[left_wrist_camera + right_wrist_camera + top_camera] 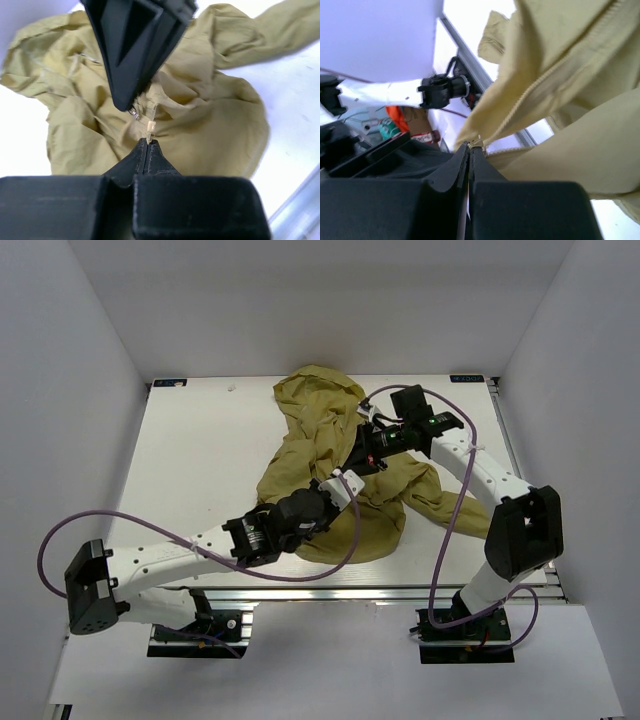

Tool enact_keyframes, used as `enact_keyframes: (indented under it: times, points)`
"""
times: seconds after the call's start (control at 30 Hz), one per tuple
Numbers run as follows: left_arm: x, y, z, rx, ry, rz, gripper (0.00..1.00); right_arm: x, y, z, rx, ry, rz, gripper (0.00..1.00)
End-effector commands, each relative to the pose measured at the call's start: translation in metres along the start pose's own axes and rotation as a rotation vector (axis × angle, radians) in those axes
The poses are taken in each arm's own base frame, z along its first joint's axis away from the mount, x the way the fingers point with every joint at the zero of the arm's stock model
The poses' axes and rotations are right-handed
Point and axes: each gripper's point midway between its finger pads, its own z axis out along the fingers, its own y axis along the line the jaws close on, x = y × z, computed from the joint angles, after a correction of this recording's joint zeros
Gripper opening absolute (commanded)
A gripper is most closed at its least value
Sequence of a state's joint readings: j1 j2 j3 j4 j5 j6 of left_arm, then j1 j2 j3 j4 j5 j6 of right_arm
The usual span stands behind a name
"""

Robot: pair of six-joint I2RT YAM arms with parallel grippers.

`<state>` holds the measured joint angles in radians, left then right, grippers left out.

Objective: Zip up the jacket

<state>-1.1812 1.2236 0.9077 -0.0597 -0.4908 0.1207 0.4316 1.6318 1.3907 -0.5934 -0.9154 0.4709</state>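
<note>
From nine o'clock the counter [200, 460] lies bare, an easy way in. The jacket [310, 410] heaps from centre to three o'clock, with the left end effector [148, 143] and right end effector [471, 146] crowding over it.

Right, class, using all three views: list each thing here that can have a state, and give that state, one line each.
jacket, crumpled on the table, not spread flat.
zipper, teeth showing; how far it is closed cannot be told.
left end effector, shut, pinching the jacket at the zipper.
right end effector, shut, pinching the jacket's fabric by the zipper.
</note>
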Motion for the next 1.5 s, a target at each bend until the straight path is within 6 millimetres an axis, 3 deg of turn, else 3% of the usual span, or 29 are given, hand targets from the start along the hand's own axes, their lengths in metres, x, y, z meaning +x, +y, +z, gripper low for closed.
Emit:
enact_keyframes:
  times: [0.0,0.17,0.27,0.37,0.4,0.5,0.53,0.57,0.7,0.73,0.77,0.8,0.83,0.87,0.97,1.2,1.3,1.37,1.4,1.43,1.47]
  points:
    - [-0.004,-0.025,-0.019,0.155,-0.003,-0.044,0.0,-0.03,-0.036,0.001,0.126,-0.112,-0.034,0.0]
    - [-0.01,-0.034,-0.031,0.226,-0.011,-0.101,0.0,-0.036,-0.054,0.006,0.179,-0.128,-0.04,0.0]
    - [-0.012,-0.041,-0.04,0.274,-0.004,-0.164,0.0,-0.051,-0.065,0.01,0.213,-0.16,-0.068,0.0]
    - [-0.006,-0.05,-0.052,0.333,0.048,-0.227,0.0,-0.081,-0.08,0.017,0.26,-0.196,-0.102,0.0]
    - [-0.002,-0.054,-0.056,0.358,0.068,-0.248,0.0,-0.102,-0.07,0.014,0.256,-0.232,-0.166,0.0]
    - [0.023,-0.068,-0.072,0.419,0.165,-0.345,0.0,-0.14,-0.079,0.02,0.284,-0.301,-0.233,0.0]
    - [0.028,-0.073,-0.076,0.43,0.191,-0.408,0.0,-0.161,-0.069,0.015,0.287,-0.347,-0.271,0.0]
    - [0.03,-0.076,-0.08,0.444,0.198,-0.44,0.0,-0.171,-0.083,0.021,0.31,-0.35,-0.257,0.0]
    - [0.046,-0.086,-0.093,0.476,0.239,-0.586,0.0,-0.22,-0.091,0.02,0.346,-0.447,-0.348,0.0]
    - [0.059,-0.095,-0.099,0.514,0.278,-0.619,0.0,-0.235,-0.085,0.016,0.346,-0.485,-0.387,0.0]
    - [0.059,-0.096,-0.103,0.531,0.269,-0.638,0.0,-0.246,-0.103,0.018,0.38,-0.503,-0.373,0.0]
    - [0.057,-0.1,-0.104,0.55,0.262,-0.674,0.0,-0.257,-0.104,0.017,0.383,-0.524,-0.382,0.0]
    - [0.068,-0.106,-0.107,0.576,0.29,-0.684,0.0,-0.264,-0.12,0.024,0.394,-0.521,-0.369,0.0]
    - [0.069,-0.109,-0.108,0.589,0.293,-0.695,0.0,-0.283,-0.107,0.013,0.392,-0.575,-0.398,0.0]
    - [0.085,-0.121,-0.111,0.621,0.361,-0.717,0.0,-0.311,-0.114,0.006,0.401,-0.667,-0.42,0.0]
    - [0.107,-0.136,-0.12,0.675,0.458,-0.747,0.0,-0.346,-0.121,-0.001,0.423,-0.788,-0.511,0.0]
    - [0.116,-0.14,-0.123,0.685,0.489,-0.764,0.0,-0.348,-0.125,0.0,0.437,-0.787,-0.515,0.0]
    - [0.121,-0.141,-0.121,0.672,0.514,-0.769,0.0,-0.338,-0.117,0.006,0.388,-0.736,-0.534,0.0]
    - [0.123,-0.14,-0.119,0.649,0.527,-0.767,0.09,-0.324,-0.126,0.015,0.37,-0.69,-0.515,0.0]
    - [0.127,-0.14,-0.117,0.633,0.553,-0.758,0.25,-0.314,-0.107,0.015,0.317,-0.665,-0.541,0.09]
    - [0.131,-0.139,-0.116,0.615,0.575,-0.752,0.59,-0.307,-0.105,0.016,0.302,-0.649,-0.542,0.18]
